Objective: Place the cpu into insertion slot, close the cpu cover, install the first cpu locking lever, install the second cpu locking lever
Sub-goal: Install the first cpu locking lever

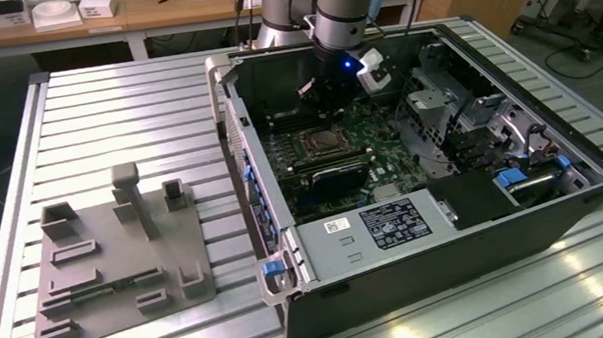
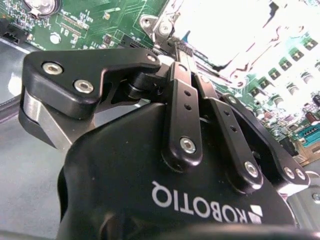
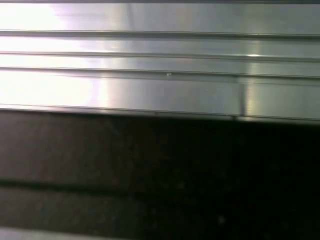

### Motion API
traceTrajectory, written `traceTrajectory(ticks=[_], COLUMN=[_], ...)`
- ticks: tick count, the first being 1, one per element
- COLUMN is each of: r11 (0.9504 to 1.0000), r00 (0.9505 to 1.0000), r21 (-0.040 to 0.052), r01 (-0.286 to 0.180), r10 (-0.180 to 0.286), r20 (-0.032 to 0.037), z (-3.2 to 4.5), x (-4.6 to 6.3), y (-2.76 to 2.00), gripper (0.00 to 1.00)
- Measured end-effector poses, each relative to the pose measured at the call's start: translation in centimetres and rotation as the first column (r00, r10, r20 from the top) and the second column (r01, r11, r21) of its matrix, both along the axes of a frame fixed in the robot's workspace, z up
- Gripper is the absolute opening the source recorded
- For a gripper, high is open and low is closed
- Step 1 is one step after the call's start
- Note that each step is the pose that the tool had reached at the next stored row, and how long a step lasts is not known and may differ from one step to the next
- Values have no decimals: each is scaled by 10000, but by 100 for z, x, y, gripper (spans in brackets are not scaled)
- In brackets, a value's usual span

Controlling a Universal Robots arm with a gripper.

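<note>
Chip looks seated in socket, mid green board. Cover seems flat over it; levers too small to judge. So placing likely done, locking unconfirmed.

Gripper hangs just beyond socket, above board; clenched, holding nothing.

Case walls hem all sides, so entry from above only. Drive cage crowds the exterior view's right.

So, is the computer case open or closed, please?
Open. In the exterior view the computer case lies on its side with no panel over it, leaving the green circuit board exposed.
</note>
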State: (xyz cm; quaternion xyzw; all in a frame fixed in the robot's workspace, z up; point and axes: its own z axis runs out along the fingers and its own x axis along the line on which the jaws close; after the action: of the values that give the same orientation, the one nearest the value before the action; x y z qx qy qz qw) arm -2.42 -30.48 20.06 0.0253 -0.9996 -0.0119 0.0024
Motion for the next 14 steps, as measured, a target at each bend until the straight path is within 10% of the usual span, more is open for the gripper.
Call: traceTrajectory(ticks=[14], r11=[10000], r00=[10000], r21=[4], r01=[0], r10=[0], r20=[3], z=[3], x=[0], y=[0], gripper=[11])
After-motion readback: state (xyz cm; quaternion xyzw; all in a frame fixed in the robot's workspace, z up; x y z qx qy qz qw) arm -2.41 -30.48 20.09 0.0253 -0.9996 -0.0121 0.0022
